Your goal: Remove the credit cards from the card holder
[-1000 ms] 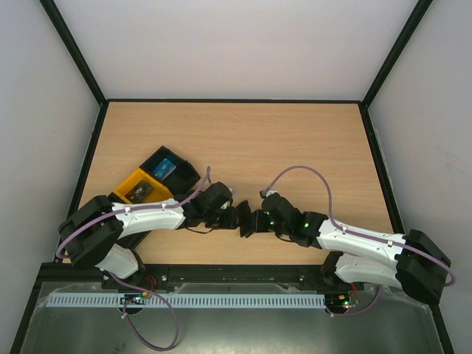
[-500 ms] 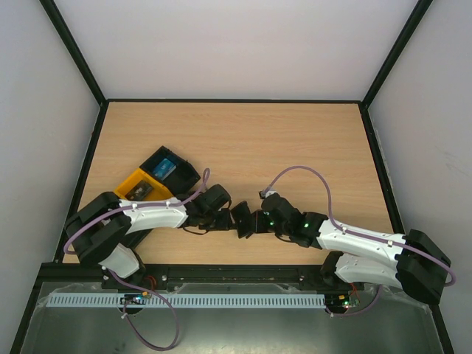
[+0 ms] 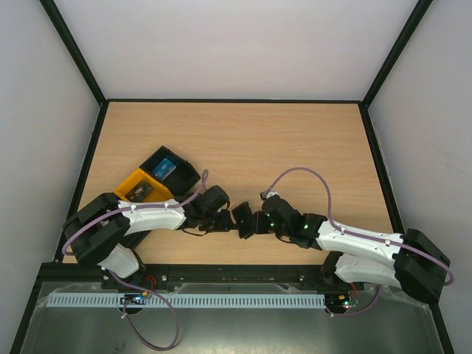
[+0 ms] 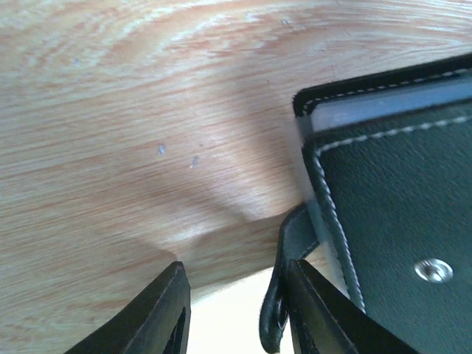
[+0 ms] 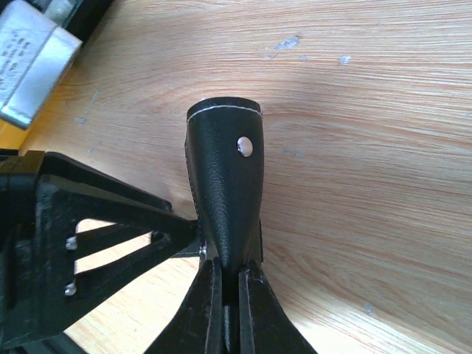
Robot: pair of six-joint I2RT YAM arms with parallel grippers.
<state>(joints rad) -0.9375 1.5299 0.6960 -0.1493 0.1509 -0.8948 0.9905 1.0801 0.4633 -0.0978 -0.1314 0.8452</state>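
Note:
The black card holder [image 5: 225, 192] hangs above the table, and my right gripper [image 5: 231, 284] is shut on its lower edge. In the top view the card holder [image 3: 243, 219] sits between the two wrists near the front edge. My left gripper [image 4: 236, 313] is open beside it. The holder's black strap [image 4: 276, 295] hangs between the fingers, against the right finger [image 4: 317, 310]. A grey-blue inner panel [image 4: 383, 110] shows at the holder's top edge. No credit cards show in the holder. A small blue card-like rectangle [image 3: 164, 167] lies in the black tray.
A black tray [image 3: 181, 173] and an orange tray [image 3: 131, 181] with a dark item sit at the left, just behind my left arm. A silvery labelled piece [image 5: 29, 59] shows at the top left of the right wrist view. Black frame rails border the table.
My left wrist has shifted slightly to the left. My left jaws have narrowed a little. The right grip is unchanged.

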